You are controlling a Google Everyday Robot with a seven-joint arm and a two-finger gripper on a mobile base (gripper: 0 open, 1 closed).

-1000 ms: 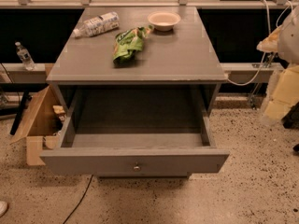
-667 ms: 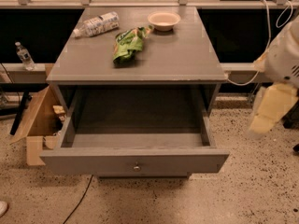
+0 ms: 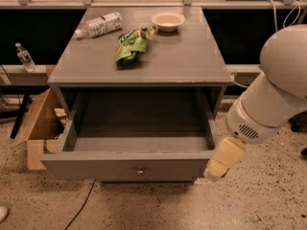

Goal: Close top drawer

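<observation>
Grey wood, the top drawer stood pulled well out in the lower centre of the frame. Its front ran left to right, with the knob at mid-width. The cream gripper hung at lower right, just beside the front's right end, so the front lay to its left. Whether the gripper was open or closed could not be told. A closing push would likely go toward the upper frame, into the cabinet.

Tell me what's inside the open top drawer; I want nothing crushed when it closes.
The top drawer shows only its bare grey floor and walls. The strip just behind its front panel is hidden. The gripper hangs by its front right corner, outside.
</observation>
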